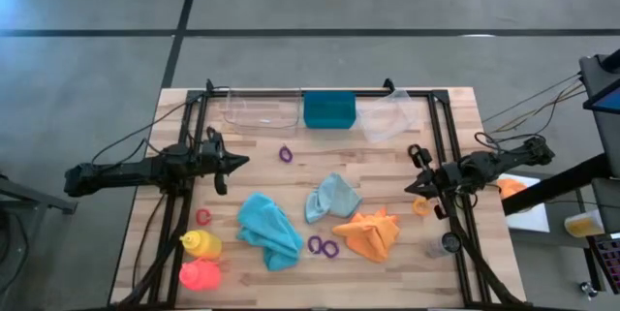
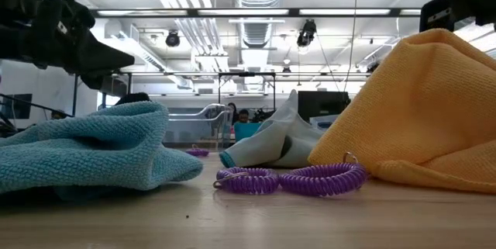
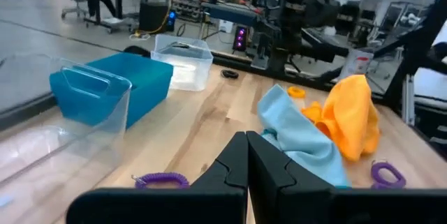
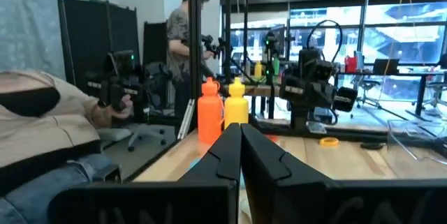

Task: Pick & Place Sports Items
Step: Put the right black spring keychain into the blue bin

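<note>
- Cloths lay near the middle of the worktop (image 1: 291, 117): a teal cloth (image 1: 269, 230) toward 7 o'clock, a pale blue cloth (image 1: 332, 197) at the centre, and an orange cloth (image 1: 370, 234) toward 5 o'clock.
- Joined purple rings (image 1: 324, 246) rested between the teal and orange cloths; a single purple ring (image 1: 286, 154) lay toward 10 o'clock of the pale blue cloth.
- A red ring (image 1: 203, 217) lay at 9 o'clock of the teal cloth, and an orange ring (image 1: 420, 206) at 3 o'clock of the pale blue cloth.
- A yellow bottle (image 1: 201, 244) and a pink-red bottle (image 1: 201, 275) lay side by side at the 8 o'clock corner.
- The left gripper (image 1: 240, 161) hovered at 9 o'clock of the single purple ring, its fingers (image 3: 227, 172) clenched on nothing.
- The right gripper (image 1: 411, 190) hung beside the orange ring, fingers (image 4: 223, 151) pressed together, empty.
- A teal bin (image 1: 329, 109) stood at 12 o'clock between two clear trays (image 1: 260, 110).
</note>
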Tool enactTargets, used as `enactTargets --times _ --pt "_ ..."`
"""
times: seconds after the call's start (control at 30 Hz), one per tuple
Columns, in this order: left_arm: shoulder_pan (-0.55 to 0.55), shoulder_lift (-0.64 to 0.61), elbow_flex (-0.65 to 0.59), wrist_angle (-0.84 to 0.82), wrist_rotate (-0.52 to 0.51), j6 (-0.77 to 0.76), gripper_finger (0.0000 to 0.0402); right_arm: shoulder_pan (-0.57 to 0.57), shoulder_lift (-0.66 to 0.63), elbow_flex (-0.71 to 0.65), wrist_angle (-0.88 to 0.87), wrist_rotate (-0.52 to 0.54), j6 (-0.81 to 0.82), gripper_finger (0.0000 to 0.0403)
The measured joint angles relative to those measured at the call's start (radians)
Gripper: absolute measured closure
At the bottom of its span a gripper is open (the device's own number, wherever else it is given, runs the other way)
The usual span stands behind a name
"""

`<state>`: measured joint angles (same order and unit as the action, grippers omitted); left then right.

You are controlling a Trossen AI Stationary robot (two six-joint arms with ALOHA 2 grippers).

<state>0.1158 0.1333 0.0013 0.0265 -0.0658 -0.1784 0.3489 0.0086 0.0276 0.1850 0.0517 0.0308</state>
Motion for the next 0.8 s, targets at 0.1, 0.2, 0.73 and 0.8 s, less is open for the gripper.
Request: enactTargets --times 0.1,0.2,0.73,0.8 --pt "0.0 0.0 0.007 -0.003 -0.036 0.035 0.0401 0.0 0.024 -0.001 0.095 0.0 -0.042 0.0395" --pt "0.0 0.0 0.04 -0.038 -0.096 0.066 0.0401 0.0 0.06 -0.003 0.136 0.0 -0.103 0.0395" --pt "0.001 0.001 0.24 -0.204 -0.182 0.05 0.0401 0.0 0.358 0.206 0.236 0.082 -0.165 0.0395" --pt "0.001 0.001 0.241 -0.174 -0.182 0.046 0.0401 0.0 0.416 0.262 0.213 0.082 -0.166 0.0395"
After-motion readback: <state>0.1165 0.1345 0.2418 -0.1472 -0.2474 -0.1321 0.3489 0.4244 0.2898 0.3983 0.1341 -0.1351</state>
